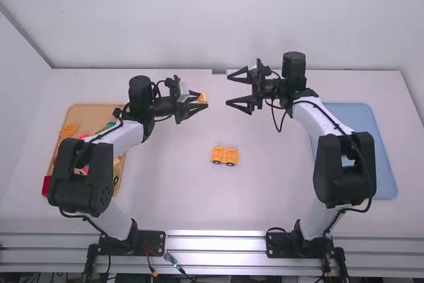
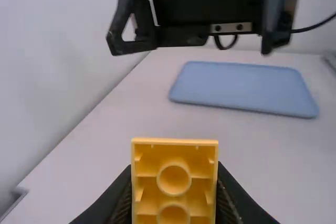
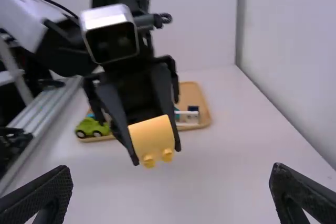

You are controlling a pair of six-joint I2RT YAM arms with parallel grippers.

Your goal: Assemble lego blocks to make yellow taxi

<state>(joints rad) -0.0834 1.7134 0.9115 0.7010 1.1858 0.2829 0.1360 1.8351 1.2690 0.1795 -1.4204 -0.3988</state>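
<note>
A broad white desk (image 1: 265, 193) is backed by a pale, plain wall (image 1: 199, 18), and the left side is closed off by another white wall (image 1: 18, 111). The front of the desk is edged with silvery metal rails (image 1: 215, 242), on which both arm bases are mounted. A wooden tray (image 1: 89, 106) is set at the left of the desk, partly covered by the left arm; inside it are seen an orange piece (image 1: 68, 130), a green toy car (image 3: 93, 127) and other coloured parts. At the right a flat blue tray (image 1: 379, 164) is laid, overlapped in the high view by the right arm. Near the middle of the desk, between the two trays, a yellow-orange piece with black wheels (image 1: 224, 156) is placed. A yellow block (image 1: 203, 98) is held above the desk by the left gripper (image 1: 198, 100), its fingers closed against the block's sides. The block's hollow underside, with round tubes, is shown in the left wrist view, while a smooth face and two studs are seen in the right. The right gripper (image 1: 228, 89) is held across from it, well apart, its fingers spread wide with nothing between them.
</note>
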